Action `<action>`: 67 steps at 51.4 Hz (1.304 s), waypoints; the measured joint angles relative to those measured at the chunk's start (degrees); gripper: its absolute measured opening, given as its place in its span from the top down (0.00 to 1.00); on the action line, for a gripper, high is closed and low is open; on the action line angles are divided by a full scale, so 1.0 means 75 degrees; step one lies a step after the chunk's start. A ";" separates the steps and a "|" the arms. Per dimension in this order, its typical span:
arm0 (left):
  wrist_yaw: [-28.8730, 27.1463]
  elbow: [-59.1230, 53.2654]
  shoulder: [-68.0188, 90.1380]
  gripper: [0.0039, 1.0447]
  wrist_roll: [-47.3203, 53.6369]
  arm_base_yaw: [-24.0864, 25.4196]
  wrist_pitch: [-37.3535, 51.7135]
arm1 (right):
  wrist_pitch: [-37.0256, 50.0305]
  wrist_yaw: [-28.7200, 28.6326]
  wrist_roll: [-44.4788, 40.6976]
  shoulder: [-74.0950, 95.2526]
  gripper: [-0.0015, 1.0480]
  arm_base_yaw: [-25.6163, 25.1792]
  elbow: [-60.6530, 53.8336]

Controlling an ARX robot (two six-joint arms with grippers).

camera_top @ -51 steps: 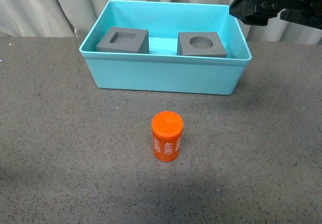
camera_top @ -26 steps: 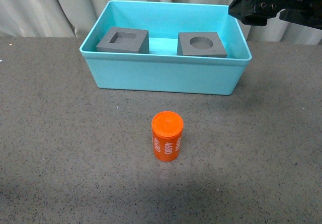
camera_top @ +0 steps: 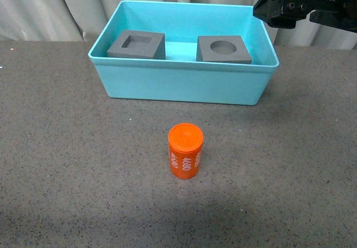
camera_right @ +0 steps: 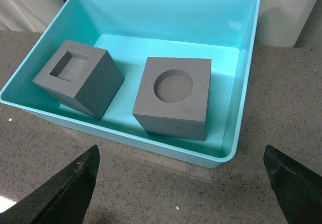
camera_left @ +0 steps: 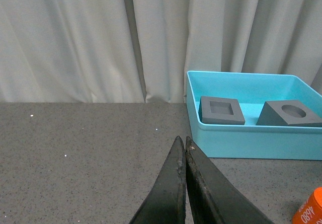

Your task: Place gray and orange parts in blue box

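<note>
Orange cylinder (camera_top: 186, 150) upright on table (camera_top: 67, 147) (axis vertical), outside blue box (camera_top: 178, 83); square-recess cube (camera_top: 136, 44) and round-recess cube (camera_top: 223, 49) already inside. Right gripper (camera_right: 180, 156) spread wide above box, cylinder well back toward robot and below it. Left gripper (camera_left: 182, 142) pinched together, empty, raised; cylinder near, likely the closer arm.

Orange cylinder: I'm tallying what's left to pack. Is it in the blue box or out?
Out. The orange cylinder stands upright on the table, in front of the blue box and apart from it.
</note>
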 joint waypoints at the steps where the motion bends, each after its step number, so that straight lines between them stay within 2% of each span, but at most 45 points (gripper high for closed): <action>1: 0.0000 0.0000 -0.0038 0.97 0.0000 0.0000 -0.0038 | 0.0000 0.0000 0.0000 0.0000 0.09 0.0000 0.0000; 5: 0.0000 0.0000 -0.0192 0.97 0.0000 0.0000 -0.0192 | 0.0000 0.0000 0.0000 0.0000 0.09 0.0000 0.0000; 8: 0.0012 0.0000 -0.0956 0.97 0.0006 0.0000 -0.1212 | 0.0000 0.0000 0.0000 0.0000 0.09 0.0000 0.0000; 10: 0.0003 0.0000 -0.1279 0.97 0.0006 0.0000 -0.1463 | 0.0000 0.0003 0.0000 0.0000 0.09 0.0000 0.0000; 21: 0.0000 0.0000 -0.1475 0.97 0.0003 0.0000 -0.1533 | 0.0000 0.0000 0.0000 -0.0009 0.09 0.0000 -0.0003; 25: 0.0000 0.0000 -0.1475 0.83 0.0003 0.0000 -0.1536 | 0.0000 0.0000 0.0000 -0.0012 0.09 0.0000 -0.0003; 28: 0.0000 0.0000 -0.1478 0.69 0.0003 0.0000 -0.1536 | 0.0195 0.1209 -0.0562 -0.0009 0.09 0.0175 -0.0035; 30: 0.0003 0.0000 -0.1478 0.62 0.0003 0.0000 -0.1536 | 0.0038 0.1460 -0.0863 -0.0012 0.09 0.0271 0.0015; 34: 0.0000 0.0000 -0.1480 0.45 0.0003 0.0000 -0.1539 | -0.0842 0.1107 -0.1343 -0.0012 0.09 0.0548 0.0294; 39: 0.0000 0.0000 -0.1480 0.31 0.0003 0.0000 -0.1542 | -0.1641 0.0609 -0.1504 0.0003 0.09 0.0842 0.0644; 43: 0.0000 0.0000 -0.1480 0.13 0.0003 0.0000 -0.1542 | -0.2719 -0.0058 -0.1781 0.0111 0.09 0.1218 0.1072; 46: 0.0000 0.0000 -0.1480 0.05 0.0012 0.0000 -0.1542 | -0.3322 -0.0297 -0.1953 0.0242 0.09 0.1428 0.1268; 56: 0.0000 0.0000 -0.1480 0.06 0.0023 0.0000 -0.1542 | -0.4100 -0.0425 -0.2355 0.0720 0.09 0.1795 0.1440; 67: 0.0000 0.0000 -0.1480 0.06 0.0023 0.0000 -0.1542 | -0.4255 -0.0414 -0.2562 0.1329 0.09 0.2057 0.1536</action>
